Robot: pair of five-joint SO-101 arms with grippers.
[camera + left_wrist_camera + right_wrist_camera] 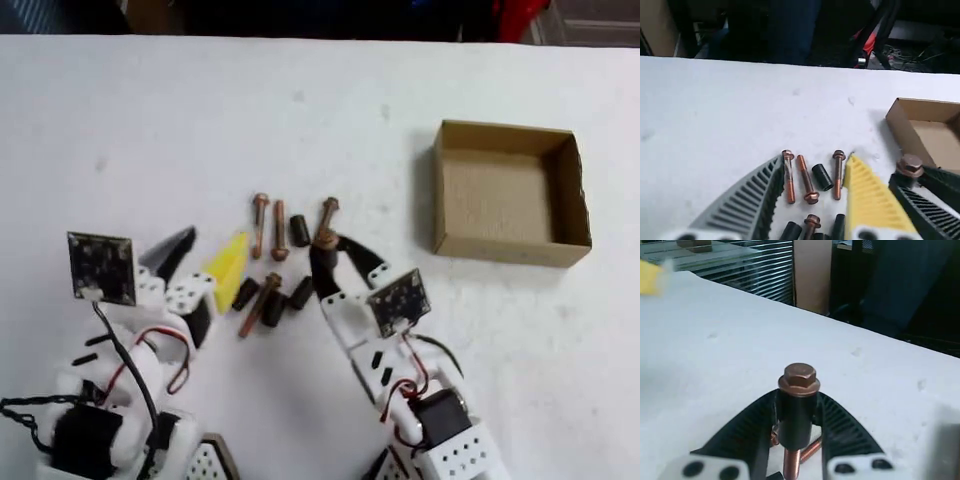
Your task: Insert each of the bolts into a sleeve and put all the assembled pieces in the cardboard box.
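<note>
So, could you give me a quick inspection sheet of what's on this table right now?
Surface: white table.
Job's things: loose bolts and black sleeves clustered between the arms; cardboard box, no pieces inside.
Clutter: nothing seen.
End effectors: left end effector open beside the cluster; right end effector shut on a sleeved bolt.
Cables: red and black wires along both arms.
Surroundings: dark room behind; window blinds.

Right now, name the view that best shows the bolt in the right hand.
Right wrist view: the bolt shows close up, through a sleeve in the right hand. High and left wrist views show just its head.
</note>
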